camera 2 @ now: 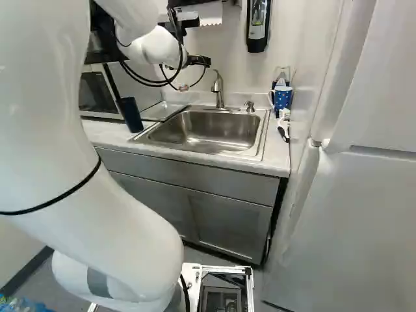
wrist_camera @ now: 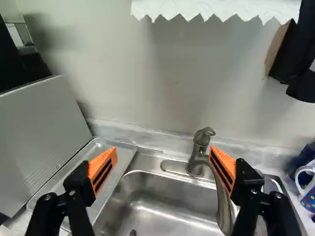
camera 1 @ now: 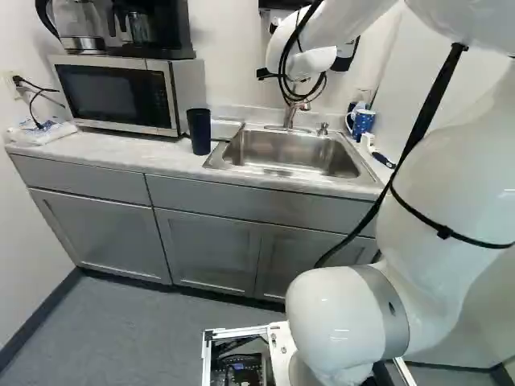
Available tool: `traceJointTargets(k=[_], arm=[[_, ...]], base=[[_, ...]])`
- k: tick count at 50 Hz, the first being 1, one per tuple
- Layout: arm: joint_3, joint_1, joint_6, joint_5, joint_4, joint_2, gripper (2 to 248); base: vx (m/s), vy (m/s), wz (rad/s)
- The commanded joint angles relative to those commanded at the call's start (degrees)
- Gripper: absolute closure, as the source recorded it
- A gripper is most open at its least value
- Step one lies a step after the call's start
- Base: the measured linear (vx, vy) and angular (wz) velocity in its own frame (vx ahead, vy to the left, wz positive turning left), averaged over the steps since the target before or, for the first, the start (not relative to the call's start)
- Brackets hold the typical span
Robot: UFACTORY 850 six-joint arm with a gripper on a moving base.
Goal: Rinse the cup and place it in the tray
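Note:
My gripper (camera 2: 196,61) hangs above the sink in the right base view, partly behind the arm's wrist and cables. In the wrist view the gripper (wrist_camera: 164,160) stands wide open with nothing between its orange pads. A dark blue cup (camera 1: 199,131) stands upright on the counter, left of the sink and near the microwave in the left base view; the wrist view does not show it. The shallow metal tray (wrist_camera: 110,183) lies between sink and microwave, beyond one finger. The steel sink (camera 1: 290,153) has its faucet (wrist_camera: 199,152) beyond the other finger.
The microwave (camera 1: 121,95) stands left of the cup, with coffee makers on top. Right of the sink are a dotted blue mug (camera 2: 282,97) and a brush (camera 2: 283,127). A dispenser (camera 2: 258,25) hangs on the wall. A tall white door (camera 2: 370,195) borders the right.

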Motion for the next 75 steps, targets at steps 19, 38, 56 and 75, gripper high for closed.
traceJointTargets(k=[19, 38, 56, 75], arm=[[-3.65, -1.12, 0.00, -3.73, 0.29, -3.62, 3], [-8.38, -2.36, 0.00, -6.62, 0.29, -8.14, 3], [-13.07, -2.95, 0.00, -7.84, 0.29, -12.46, 3], [-17.64, -2.82, 0.00, -7.84, 0.29, -16.52, 3]], base=[[0.000, 0.000, 0.000], [0.000, 0.000, 0.000], [0.000, 0.000, 0.000], [0.000, 0.000, 0.000]])
